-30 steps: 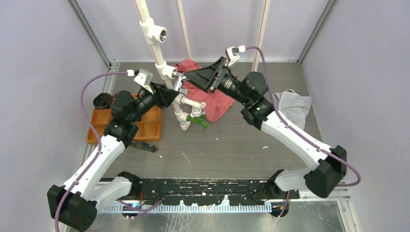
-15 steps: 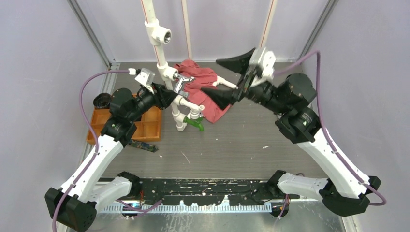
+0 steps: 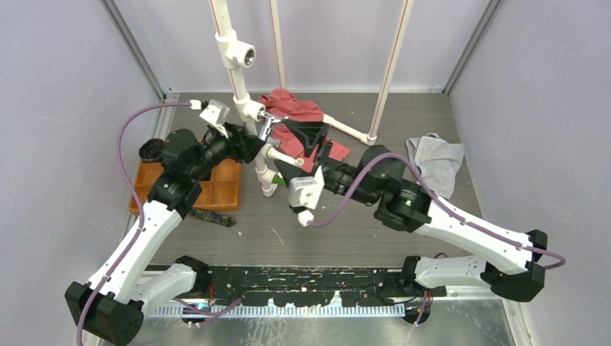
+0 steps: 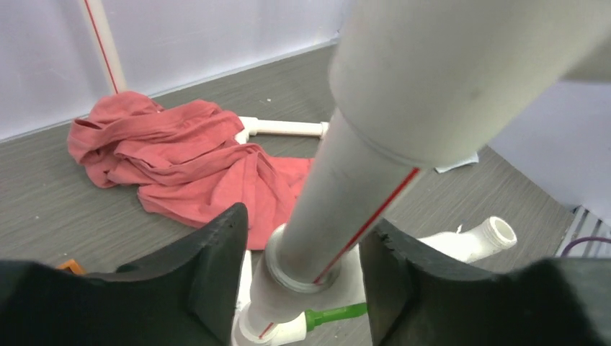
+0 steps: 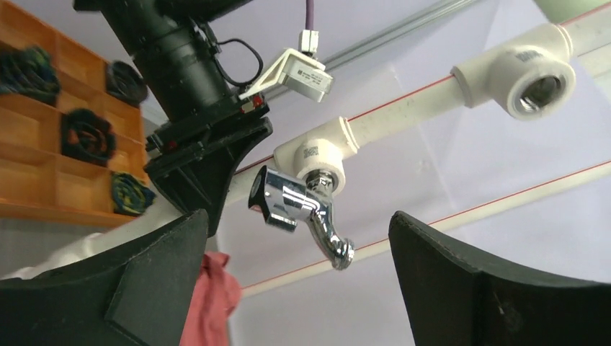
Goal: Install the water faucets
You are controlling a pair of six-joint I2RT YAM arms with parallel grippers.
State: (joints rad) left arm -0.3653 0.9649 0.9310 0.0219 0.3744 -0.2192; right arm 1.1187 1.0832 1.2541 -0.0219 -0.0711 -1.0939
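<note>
A shiny silver faucet is attached at a fitting on the upright white pipe; in the right wrist view the faucet hangs with its spout down. My left gripper is partly open around the white pipe, with a finger on each side. My right gripper is open and empty, below and beside the faucet, which shows between its spread fingers without touching them. A green tap sits low on the pipe assembly, and it also shows in the left wrist view.
A red cloth lies behind the pipe and a grey cloth at the right. An orange tray holding dark rolls is on the left. An open tee fitting is higher on the pipe. Thin upright poles stand at the back.
My right arm has turned its hand and moved it a little toward the front, and its open gripper now points up at the silver faucet. My left gripper has stayed around the pipe.
</note>
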